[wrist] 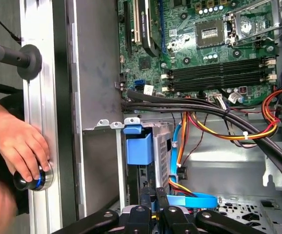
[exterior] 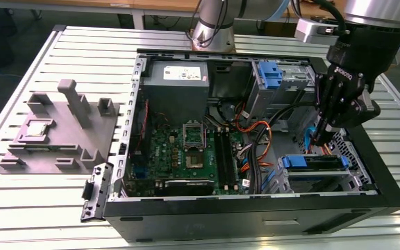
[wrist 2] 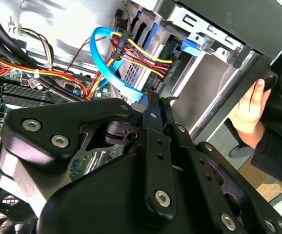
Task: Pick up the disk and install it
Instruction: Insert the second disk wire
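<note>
You had a slatted metal tabletop under everything, with the open black computer case lying on its side on it and a grey moulded fixture just beside the case at the exterior view's left. Behind the tabletop a strip of brown furniture edge ran along the back of the room, cut off by the frame.

Your hand hung inside the case near the corner at the exterior view's right, its two fingers drawn together with something thin between them. The disk sat just below the fingertips in the drive cage, and little more than its blue rail was clear. In the first wrist view the disk showed mostly as a blue tab, its body dark and half lost behind your gripper, left of a looped blue cable.

Thick black cables covered part of the motherboard. At the tabletop's edge a person's fingers rested on a round knob, the arm cut off.
</note>
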You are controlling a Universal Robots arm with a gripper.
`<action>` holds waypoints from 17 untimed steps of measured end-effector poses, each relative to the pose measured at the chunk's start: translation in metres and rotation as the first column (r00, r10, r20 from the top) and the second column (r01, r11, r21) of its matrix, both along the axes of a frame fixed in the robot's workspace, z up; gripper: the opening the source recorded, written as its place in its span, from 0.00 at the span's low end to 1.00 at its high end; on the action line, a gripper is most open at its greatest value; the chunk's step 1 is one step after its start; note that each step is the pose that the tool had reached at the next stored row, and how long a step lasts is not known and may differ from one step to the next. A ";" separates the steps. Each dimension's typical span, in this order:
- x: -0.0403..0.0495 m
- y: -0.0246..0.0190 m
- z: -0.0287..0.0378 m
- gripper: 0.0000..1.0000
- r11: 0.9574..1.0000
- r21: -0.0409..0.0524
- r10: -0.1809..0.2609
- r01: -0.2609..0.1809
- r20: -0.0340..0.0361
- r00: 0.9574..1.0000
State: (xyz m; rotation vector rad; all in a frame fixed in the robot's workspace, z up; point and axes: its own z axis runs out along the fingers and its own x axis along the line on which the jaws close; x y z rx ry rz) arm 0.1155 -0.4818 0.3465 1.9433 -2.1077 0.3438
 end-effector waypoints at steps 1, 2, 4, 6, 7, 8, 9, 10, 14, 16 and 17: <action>-0.0003 -0.0015 -0.0001 0.16 1.000 0.000 0.001 -0.001 0.002 1.000; -0.0006 -0.0028 -0.0002 0.16 1.000 0.000 0.002 -0.002 0.003 1.000; -0.0011 -0.0050 -0.0004 0.16 1.000 0.002 0.004 -0.004 0.007 1.000; -0.0018 -0.0065 -0.0007 0.16 1.000 0.006 0.005 -0.005 0.013 1.000; -0.0023 -0.0072 -0.0010 0.16 1.000 0.009 0.005 -0.006 0.016 1.000; -0.0030 -0.0079 -0.0012 0.16 1.000 0.011 0.006 -0.006 0.019 1.000; -0.0035 -0.0084 -0.0014 0.16 1.000 0.013 0.006 -0.006 0.022 1.000; -0.0041 -0.0091 -0.0017 0.16 1.000 0.015 0.006 -0.007 0.026 1.000; -0.0056 -0.0126 -0.0019 0.16 1.000 0.020 0.009 -0.010 0.036 0.999; -0.0059 -0.0140 -0.0022 0.16 1.000 0.029 0.010 -0.011 0.041 0.999; -0.0060 -0.0146 -0.0024 0.16 0.999 0.036 0.010 -0.011 0.044 0.999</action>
